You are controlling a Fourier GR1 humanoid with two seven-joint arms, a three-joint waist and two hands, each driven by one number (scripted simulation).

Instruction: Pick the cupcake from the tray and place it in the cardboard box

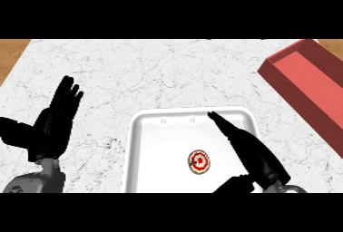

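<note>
Item: cupcake (198,161), on the tray (153,149), just left of my right robot hand (258,156), fingers (224,127) straight, holding nothing; my left robot hand (57,118), spread, rests well apart.

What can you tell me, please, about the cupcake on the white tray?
The small round cupcake, seen from above, has a tan outer ring and a red-and-white top. It stands upright on the floor of the white rectangular tray, about midway across it, in its nearer half. Nothing but the tray touches it; the black right hand hovers open just to its right, apart from it.
</note>
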